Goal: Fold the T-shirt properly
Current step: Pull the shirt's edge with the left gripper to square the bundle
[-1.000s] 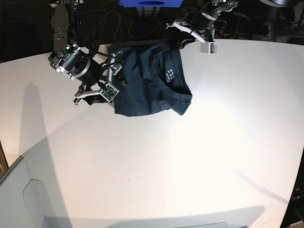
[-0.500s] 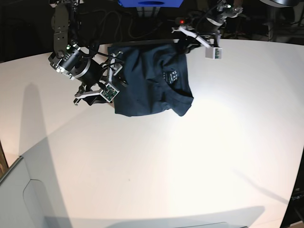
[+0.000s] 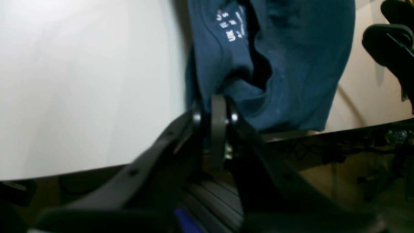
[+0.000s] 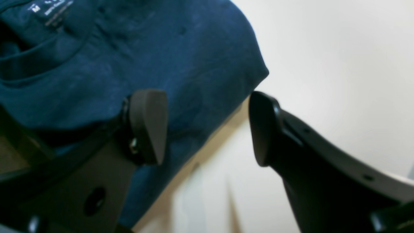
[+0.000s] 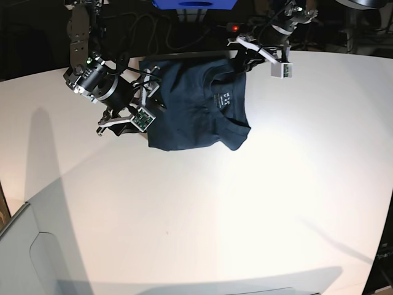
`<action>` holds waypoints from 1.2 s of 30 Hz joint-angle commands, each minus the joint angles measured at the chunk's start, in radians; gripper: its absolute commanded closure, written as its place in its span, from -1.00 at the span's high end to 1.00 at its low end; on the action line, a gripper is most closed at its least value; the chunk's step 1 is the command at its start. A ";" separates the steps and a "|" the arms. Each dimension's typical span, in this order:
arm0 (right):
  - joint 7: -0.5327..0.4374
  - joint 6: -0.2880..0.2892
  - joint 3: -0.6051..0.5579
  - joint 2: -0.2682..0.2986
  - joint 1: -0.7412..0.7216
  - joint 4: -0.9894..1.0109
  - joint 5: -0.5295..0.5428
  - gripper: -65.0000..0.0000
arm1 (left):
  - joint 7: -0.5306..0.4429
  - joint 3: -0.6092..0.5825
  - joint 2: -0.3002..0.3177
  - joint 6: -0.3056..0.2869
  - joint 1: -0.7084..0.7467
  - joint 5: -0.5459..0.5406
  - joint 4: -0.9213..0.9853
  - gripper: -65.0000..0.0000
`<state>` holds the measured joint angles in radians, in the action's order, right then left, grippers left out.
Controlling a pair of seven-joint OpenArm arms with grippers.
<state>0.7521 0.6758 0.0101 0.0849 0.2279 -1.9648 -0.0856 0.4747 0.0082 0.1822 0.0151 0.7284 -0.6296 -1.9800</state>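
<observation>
The dark navy T-shirt point(image 5: 195, 104) lies bunched at the far middle of the white table point(image 5: 245, 203), its neck label facing up. My left gripper point(image 5: 244, 56) is at the shirt's far right corner. In the left wrist view its fingertips point(image 3: 214, 108) are pinched together on a fold of the T-shirt point(image 3: 291, 64) near the table's edge. My right gripper point(image 5: 131, 120) sits at the shirt's left edge. The right wrist view shows it point(image 4: 207, 127) open, one pad point(image 4: 147, 126) over the T-shirt point(image 4: 145, 48) and the other finger point(image 4: 263, 129) over bare table.
A blue box point(image 5: 193, 5) and dark cables sit behind the table's far edge. A grey panel point(image 5: 37, 258) fills the near left corner. The right arm's dark body point(image 3: 394, 38) shows beyond the shirt in the left wrist view.
My left gripper has moved right and slightly toward the front with the shirt's far corner, drawing the cloth and neck label rightward. The right arm has stayed still and open.
</observation>
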 commanded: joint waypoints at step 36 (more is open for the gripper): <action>-0.021 0.006 0.006 0.005 -0.022 -0.014 0.013 0.17 | -0.014 -0.058 0.001 -0.014 -0.335 -0.237 0.316 0.18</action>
<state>0.7521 0.6758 0.0132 0.0853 0.2146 -1.9633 -0.0856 0.4595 -0.0483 0.1810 0.0025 0.3935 -0.8612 -1.6558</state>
